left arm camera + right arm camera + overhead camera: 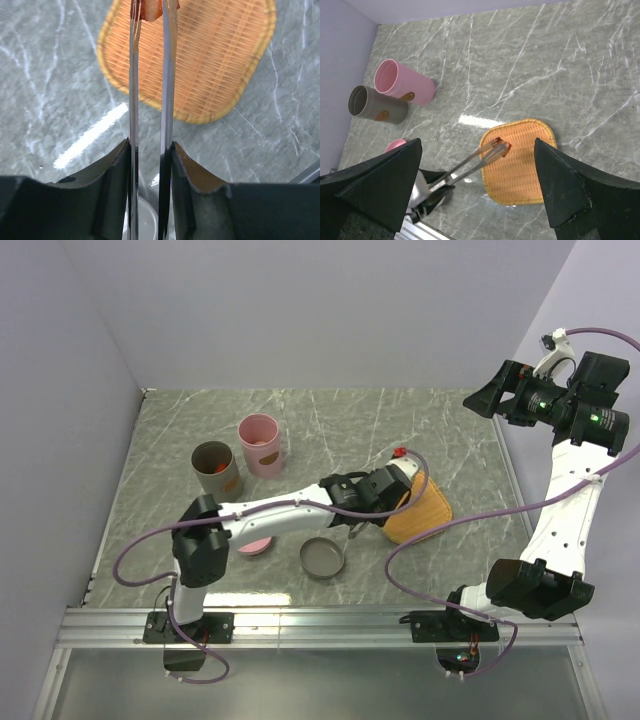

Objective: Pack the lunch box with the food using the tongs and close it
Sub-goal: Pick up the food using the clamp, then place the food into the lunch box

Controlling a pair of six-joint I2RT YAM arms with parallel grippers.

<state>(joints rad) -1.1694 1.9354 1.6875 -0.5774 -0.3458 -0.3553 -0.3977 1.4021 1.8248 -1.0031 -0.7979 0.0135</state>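
Observation:
My left gripper (150, 145) (383, 486) is shut on the silver tongs (167, 75) (470, 162), its fingers pressing both slim arms. The tong tips pinch a red piece of food (150, 10) (502, 146) (403, 452) over the far-left corner of the orange woven tray (210, 65) (520, 165) (425, 512). No other food shows on the tray. Two tall round containers stand open at the back left, one pink (261, 444) (402, 82) and one grey-brown (215, 467) (375, 105); they look like the lunch box's parts. My right gripper (483, 402) (476, 142) hangs open and high at the right, holding nothing.
A grey round lid (323, 559) (145, 220) lies near the front, under my left forearm. A pink lid (255, 545) (395, 145) sits partly hidden to its left. Purple walls close in the marbled table (450, 430) at the left, back and right.

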